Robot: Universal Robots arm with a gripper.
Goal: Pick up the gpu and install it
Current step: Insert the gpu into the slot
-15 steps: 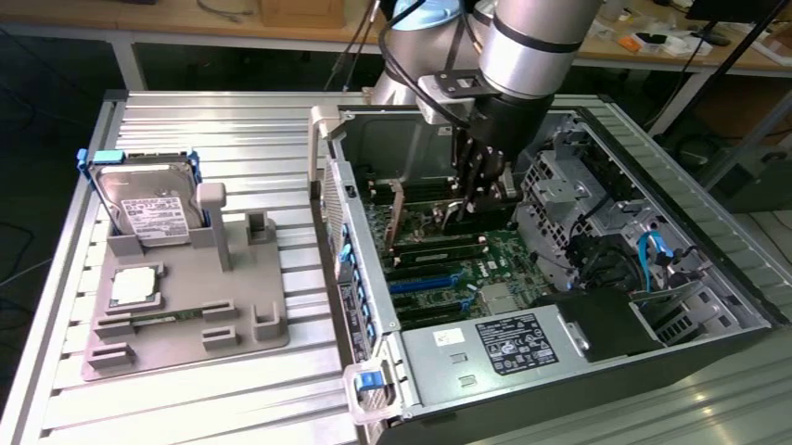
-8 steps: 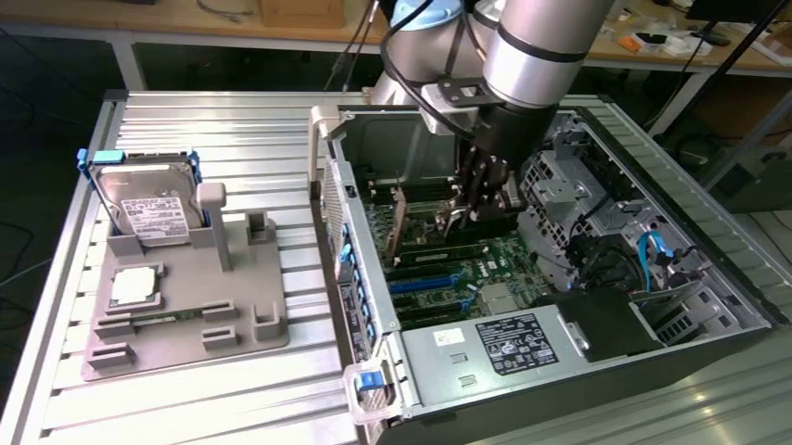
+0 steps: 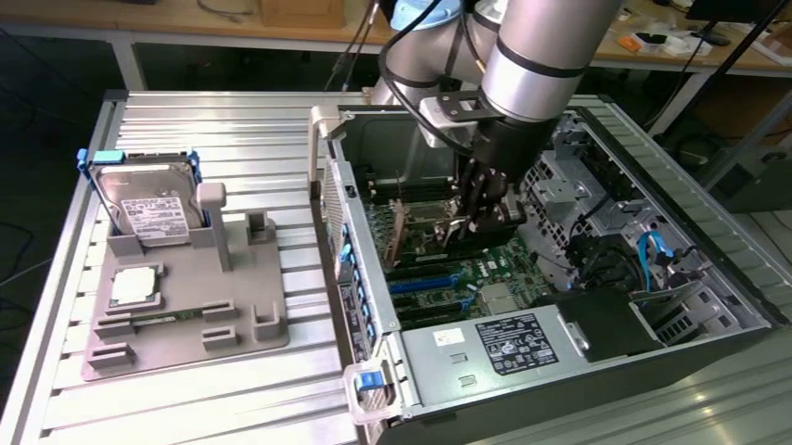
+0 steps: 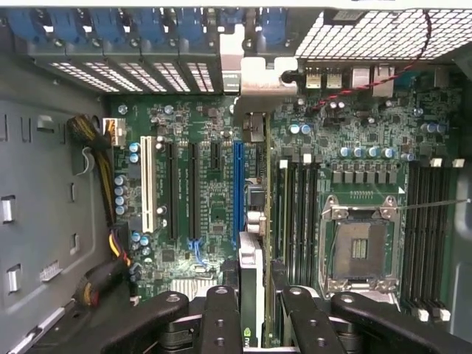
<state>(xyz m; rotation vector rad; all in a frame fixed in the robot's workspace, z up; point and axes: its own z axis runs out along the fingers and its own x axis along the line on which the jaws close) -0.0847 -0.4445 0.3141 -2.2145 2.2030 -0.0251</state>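
A slatted aluminium table [image 3: 223, 120] carries an open dark computer tower case [image 3: 332, 199] lying on its side, on the exterior view's right. Reaching down into it is the silver and black robot arm [image 3: 544, 56]. The floor of the case is a green motherboard [image 4: 214, 192] with rows of long black expansion slots, one long blue slot [image 4: 237, 192] and an empty square metal-framed processor socket [image 4: 361, 247]. A silver power supply box with a black label [image 3: 495, 348] sits at the near end of the case. On the exterior view's left, well apart from the case, a flat grey plastic fixture tray [image 3: 185, 324] rests on the table. In it stands a silver hard drive with a white label and blue handles [image 3: 148, 209], upright at the far end, with a small square silver processor chip [image 3: 134, 287] lying flat just in front of it. The gpu [image 4: 251, 269], a thin long card seen edge-on with a silvery metal edge, is inside the case, upright over the motherboard, running just beside the blue slot, between it and the black memory slots. Whether it is seated in a slot cannot be told. The black-fingered gripper [image 4: 258, 295] is low inside the case, its fingers [image 4: 221, 317] drawn in narrow and clamped against both faces of the card.
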